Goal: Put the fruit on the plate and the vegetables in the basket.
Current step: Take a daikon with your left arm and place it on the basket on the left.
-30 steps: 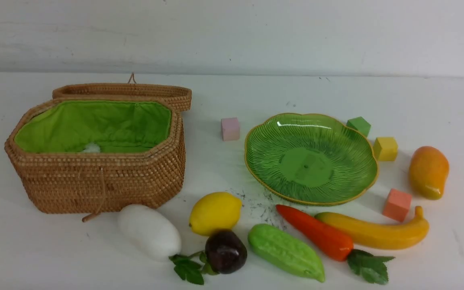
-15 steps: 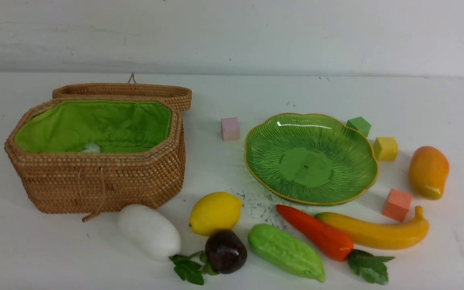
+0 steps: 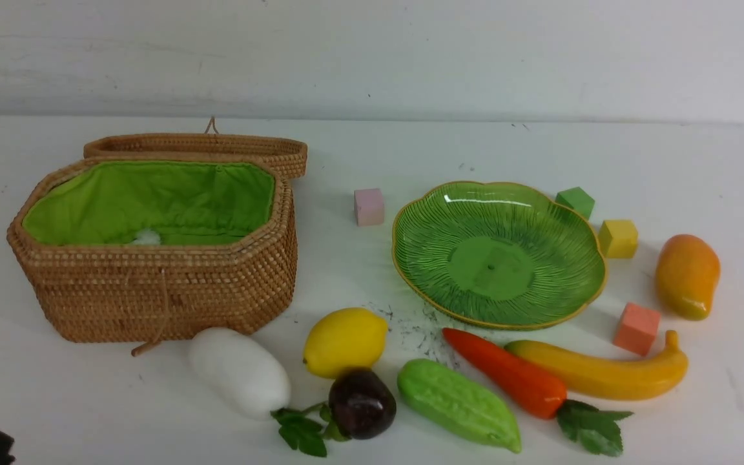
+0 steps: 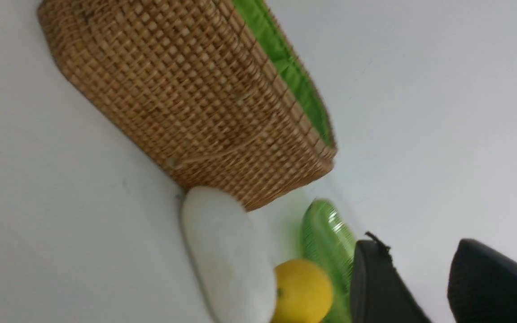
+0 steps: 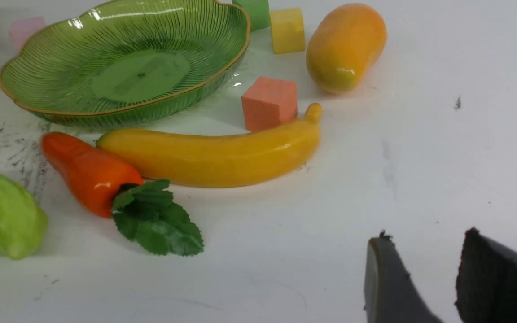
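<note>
Hovering near the table's edge, the left gripper [image 4: 420, 273] is standing partly open, gripping nothing; the right gripper [image 5: 431, 269] is matching it. Farther out, the white radish [image 3: 239, 372], lemon [image 3: 345, 342], purple fruit [image 3: 362, 403], gourd [image 3: 459, 405], carrot [image 3: 507, 374], banana [image 3: 604, 371] and mango [image 3: 687, 276] are lying on the table [image 3: 120, 407], between and around the basket [image 3: 159, 290] and plate [image 3: 498, 258].
</note>
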You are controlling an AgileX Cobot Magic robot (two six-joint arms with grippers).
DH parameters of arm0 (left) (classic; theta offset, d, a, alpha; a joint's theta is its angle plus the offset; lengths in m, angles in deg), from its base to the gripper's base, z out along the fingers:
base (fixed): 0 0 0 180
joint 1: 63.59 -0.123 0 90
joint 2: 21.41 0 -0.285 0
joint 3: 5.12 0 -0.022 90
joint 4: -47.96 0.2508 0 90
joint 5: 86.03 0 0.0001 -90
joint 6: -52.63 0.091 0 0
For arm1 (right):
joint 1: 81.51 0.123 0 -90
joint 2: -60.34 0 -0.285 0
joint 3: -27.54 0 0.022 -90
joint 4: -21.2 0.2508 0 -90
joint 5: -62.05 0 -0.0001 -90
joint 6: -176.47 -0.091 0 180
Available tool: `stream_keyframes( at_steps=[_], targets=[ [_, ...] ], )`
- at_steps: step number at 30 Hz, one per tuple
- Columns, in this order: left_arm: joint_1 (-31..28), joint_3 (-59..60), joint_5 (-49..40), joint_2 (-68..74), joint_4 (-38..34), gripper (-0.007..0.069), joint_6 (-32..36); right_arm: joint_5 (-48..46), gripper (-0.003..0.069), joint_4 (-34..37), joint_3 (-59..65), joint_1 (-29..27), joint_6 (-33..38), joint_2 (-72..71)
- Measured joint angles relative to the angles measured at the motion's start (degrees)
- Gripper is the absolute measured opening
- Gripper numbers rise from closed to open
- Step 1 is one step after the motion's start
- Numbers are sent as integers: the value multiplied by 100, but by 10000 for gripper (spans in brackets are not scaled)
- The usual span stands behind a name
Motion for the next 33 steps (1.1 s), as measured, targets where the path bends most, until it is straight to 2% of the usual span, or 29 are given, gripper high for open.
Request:
stream_keyframes(
  at_steps=[3,7,9,11,24,27,30,33],
  targets=[
    [0,0,263,0,-216,231,-50,0,240,0,0,0,0,0],
    [0,-314,-214,0,-172,130,15,0,240,0,0,0,0,0],
    [0,-732,-676,6,22,33,285,0,240,0,0,0,0,0],
    [0,-1093,-1023,119,134,-13,531,0,240,0,0,0,0,0],
    [0,-3485,-3635,2704,610,-13,2169,77,241,-649,6,0,-35,0],
    [0,-3947,-4474,3280,791,-13,2217,288,241,-209,50,0,-450,0],
    [0,-4238,-5187,3736,987,-13,2262,578,241,632,61,0,-1088,0],
    [0,-4308,-5298,3920,1069,-13,2279,836,241,1116,61,0,-1528,0]
  ],
)
